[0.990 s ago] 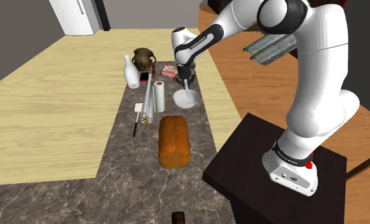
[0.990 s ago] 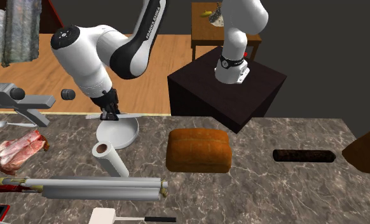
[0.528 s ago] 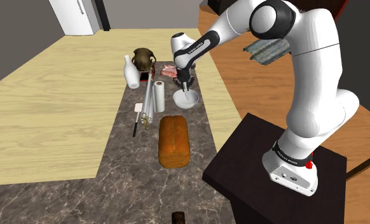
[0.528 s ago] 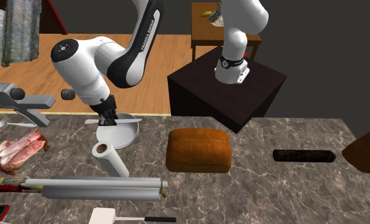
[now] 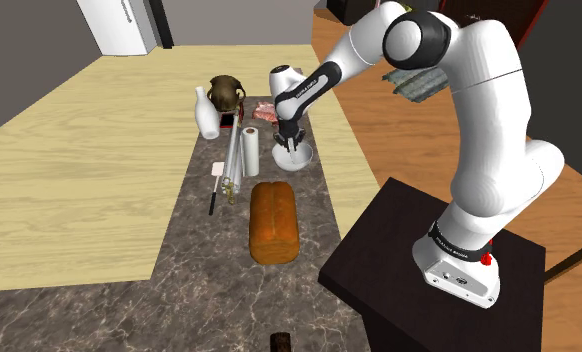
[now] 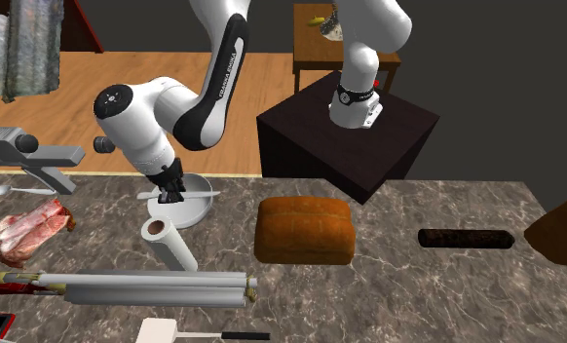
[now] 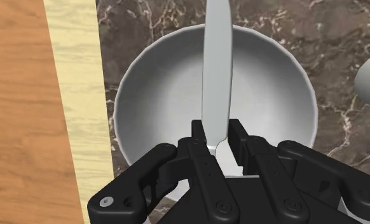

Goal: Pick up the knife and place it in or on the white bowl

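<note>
White Franka arm point(image 5: 479, 100) bends down over the marble counter point(image 6: 389, 283). White bowl point(image 7: 145, 102) sits near the counter's edge. Knife point(image 7: 217, 70) hangs level just over the bowl's mouth. Its long axis is horiz., w/ the blade running away from the gripper across the bowl's middle and the tip past the far rim. It's plain pale grey, slim. Gripper point(image 7: 217, 137) fingers pinch it near its middle. Vs 0.5 s ago: arm lower, knife closer to the bowl, bowl unmoved.

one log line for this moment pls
phase: place | tool: shut on knife | knife: roughly level over white bowl | release: not yet | next: probably open tool
</note>
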